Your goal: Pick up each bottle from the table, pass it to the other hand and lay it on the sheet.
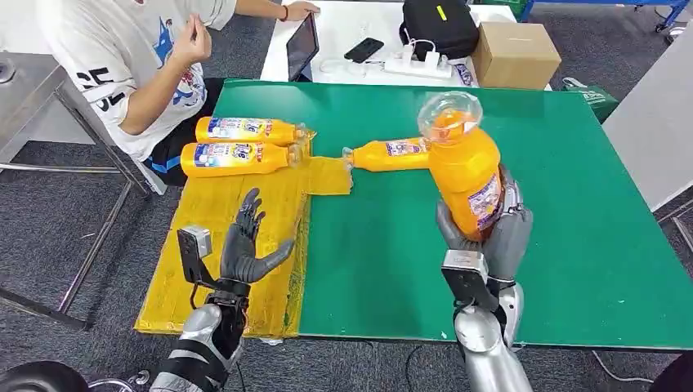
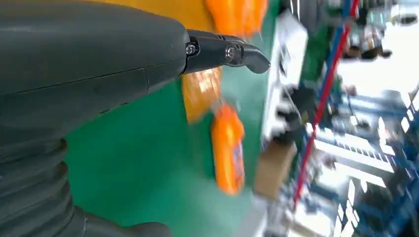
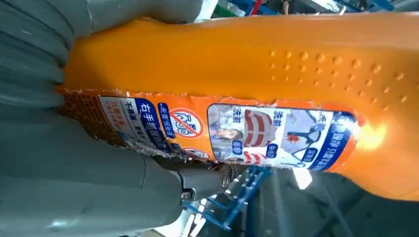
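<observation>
The right robot hand (image 1: pixel 484 237) is grasping a bottle (image 1: pixel 462 163) upright above the green worktop (image 1: pixel 572 245). The left robot hand (image 1: pixel 245 241) is waiting released, fingers spread, over the yellow sheet (image 1: pixel 196 269). Judged step: handover; next, the bottle needs carrying across to the left palm.

Count on inspection: four orange bottles — two (image 1: pixel 245 129) (image 1: pixel 237 158) lying on the yellow sheet (image 1: pixel 221 237), one (image 1: pixel 391 154) lying on the green table (image 1: pixel 572 212), one (image 1: pixel 466 167) held upright. One cardboard box (image 1: pixel 515 54). One black bag (image 1: pixel 439 27). One phone (image 1: pixel 364 50).
</observation>
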